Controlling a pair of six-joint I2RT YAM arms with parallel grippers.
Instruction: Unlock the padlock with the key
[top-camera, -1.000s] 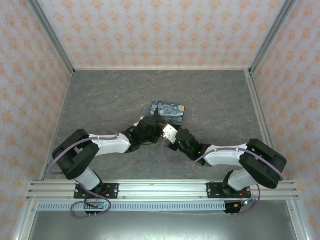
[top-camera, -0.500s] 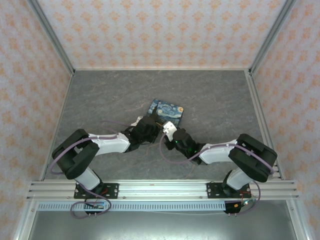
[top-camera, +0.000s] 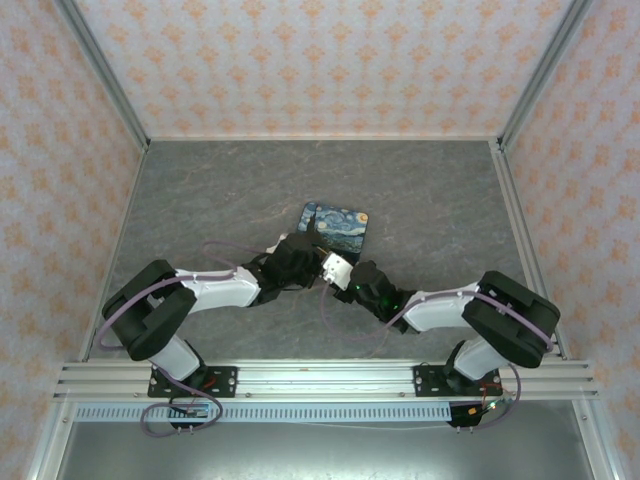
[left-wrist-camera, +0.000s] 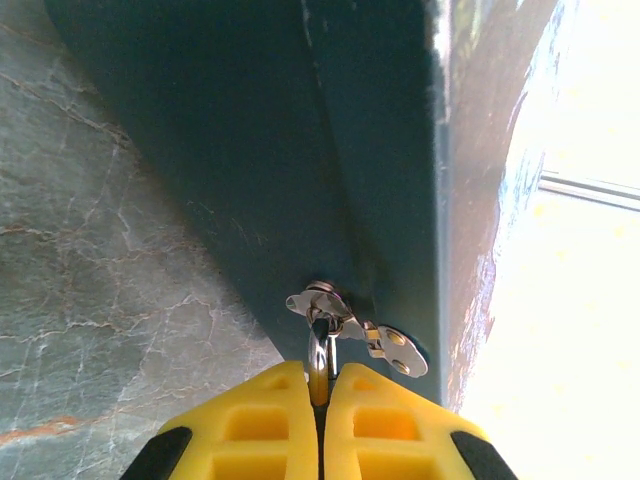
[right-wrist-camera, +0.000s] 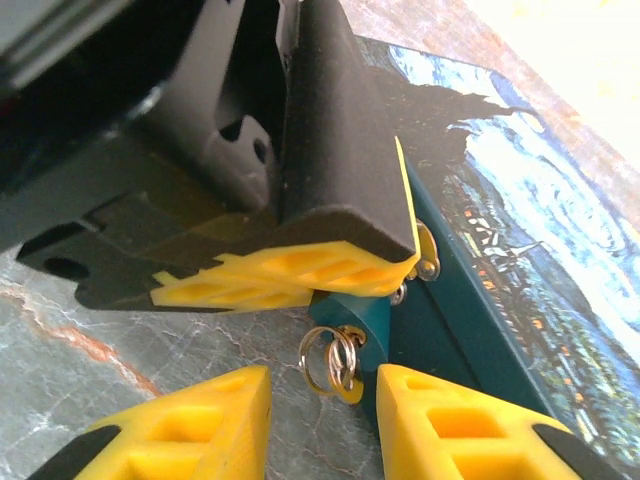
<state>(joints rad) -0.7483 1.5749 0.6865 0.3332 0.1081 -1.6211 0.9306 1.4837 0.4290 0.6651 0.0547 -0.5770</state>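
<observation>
In the left wrist view my left gripper (left-wrist-camera: 320, 378) is shut on the padlock; its silver shackle (left-wrist-camera: 317, 350) rises from between the yellow pads through the metal hasp (left-wrist-camera: 352, 325) on the blue box (left-wrist-camera: 300, 150). The padlock's body is hidden behind the pads in this view. In the right wrist view the padlock's teal body (right-wrist-camera: 352, 322) sticks out under the left gripper's pads (right-wrist-camera: 300, 268), with the key in it and small split rings (right-wrist-camera: 328, 360) hanging from the key. My right gripper (right-wrist-camera: 322, 388) is open, one finger on each side of the key's head and not touching it. From above, both grippers (top-camera: 305, 255) (top-camera: 347, 278) meet at the box's near edge.
The starry-night box (top-camera: 338, 222) lies in the middle of the grey marbled floor (top-camera: 200, 200). Patterned walls and metal rails (top-camera: 515, 220) close in the sides and back. The arms' bases sit on the rail (top-camera: 320, 378) at the near edge.
The right gripper's jaws have opened off the key's head and its wrist has drawn back a little. The left gripper has kept its hold at the box.
</observation>
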